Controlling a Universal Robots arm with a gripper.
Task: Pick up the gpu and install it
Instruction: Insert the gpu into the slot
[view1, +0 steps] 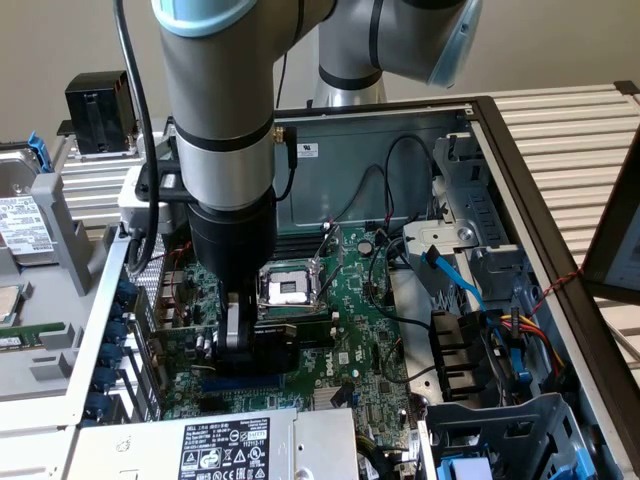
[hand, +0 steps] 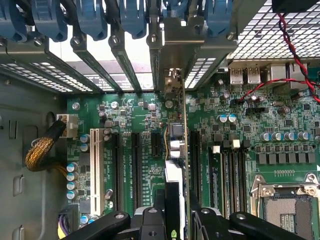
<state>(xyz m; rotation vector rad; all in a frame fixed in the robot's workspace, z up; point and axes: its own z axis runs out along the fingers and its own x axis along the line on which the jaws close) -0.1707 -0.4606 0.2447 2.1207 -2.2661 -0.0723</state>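
The gpu (hand: 176, 165) stands on edge between the fingers (hand: 150, 222), which are closed on its black top. It is held low over the motherboard (hand: 125, 165), over the expansion slots (hand: 136, 165) beside the CPU socket (hand: 290, 210). Its long axis runs from the fingers toward the rear bracket bays (hand: 172, 55), its silver bracket end at that wall. In the exterior view the gripper (view1: 240, 335) points straight down inside the case (view1: 520, 190), the card directly below it, parallel with the slots. Whether it is seated cannot be told.
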